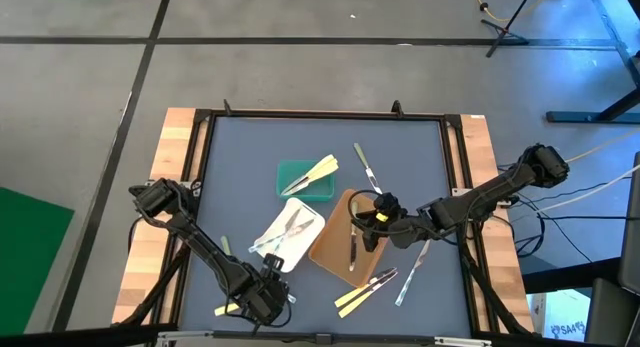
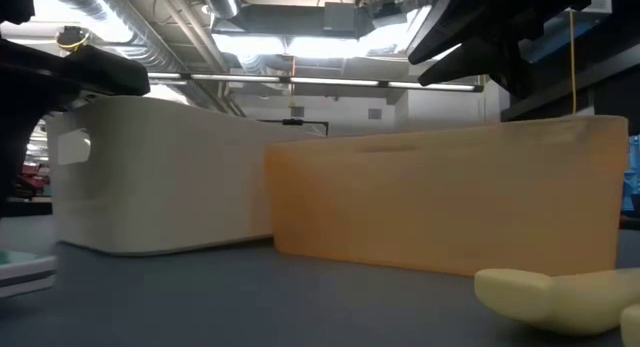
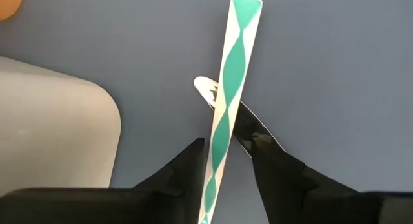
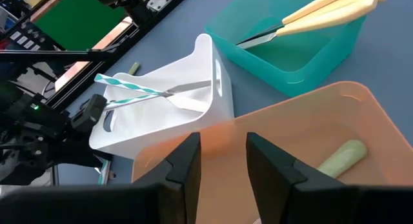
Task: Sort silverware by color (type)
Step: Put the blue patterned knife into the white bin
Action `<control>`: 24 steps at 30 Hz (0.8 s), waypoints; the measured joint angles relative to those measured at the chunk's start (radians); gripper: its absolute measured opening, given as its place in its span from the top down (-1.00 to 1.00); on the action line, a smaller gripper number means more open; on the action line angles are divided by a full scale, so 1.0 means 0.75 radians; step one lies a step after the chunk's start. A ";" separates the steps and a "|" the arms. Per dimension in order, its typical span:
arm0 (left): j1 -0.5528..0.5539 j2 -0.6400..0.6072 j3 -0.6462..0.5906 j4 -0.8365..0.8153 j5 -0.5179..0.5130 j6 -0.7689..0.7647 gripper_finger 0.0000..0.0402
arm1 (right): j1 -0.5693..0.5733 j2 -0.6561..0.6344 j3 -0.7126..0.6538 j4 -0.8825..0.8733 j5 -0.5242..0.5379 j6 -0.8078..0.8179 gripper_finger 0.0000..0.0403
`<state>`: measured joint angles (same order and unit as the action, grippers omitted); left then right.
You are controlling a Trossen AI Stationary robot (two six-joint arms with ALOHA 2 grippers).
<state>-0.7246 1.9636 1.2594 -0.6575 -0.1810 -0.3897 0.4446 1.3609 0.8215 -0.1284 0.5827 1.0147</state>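
My left gripper (image 1: 262,299) hangs near the table's near edge, pointing down. Its fingers stand open on either side of a green-and-white striped handle (image 3: 231,75). That handle lies across a silver serrated blade (image 3: 253,124). My right gripper (image 1: 375,225) is open over the brown tray (image 1: 335,255), with nothing between its fingers (image 4: 187,161). An olive-handled piece (image 4: 342,158) lies in the brown tray. The white tray (image 4: 193,111) holds striped utensils (image 4: 135,88). Cream ones (image 4: 322,11) lean on the green tray's (image 1: 300,182) rim. My left gripper comes from above with one finger (image 3: 190,169) close against the striped handle's near part (image 3: 214,161). A gap shows between the handle and the other finger. I cannot tell whether any finger touches the handle.
Loose utensils lie on the grey mat: cream ones (image 1: 362,293) and a striped one (image 1: 412,272) near right, one (image 1: 368,169) at the far side, an olive one (image 1: 225,245) and a cream one (image 1: 226,309) beside my left arm. Wooden rails edge the table.
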 joint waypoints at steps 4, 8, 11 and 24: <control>0.000 0.001 0.000 -0.002 -0.001 0.002 0.51 | 0.000 0.000 0.000 -0.001 0.000 0.000 0.45; 0.000 0.001 -0.001 -0.004 -0.001 0.003 0.62 | 0.000 0.000 0.000 -0.001 0.000 0.000 0.45; 0.000 0.001 -0.001 -0.005 -0.002 0.004 0.71 | 0.000 0.000 0.000 -0.001 0.000 0.000 0.45; 0.001 0.001 -0.002 -0.005 -0.001 0.042 0.88 | 0.000 0.000 0.000 0.000 0.000 0.000 0.45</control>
<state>-0.7238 1.9644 1.2579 -0.6613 -0.1818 -0.3579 0.4446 1.3609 0.8215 -0.1284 0.5827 1.0149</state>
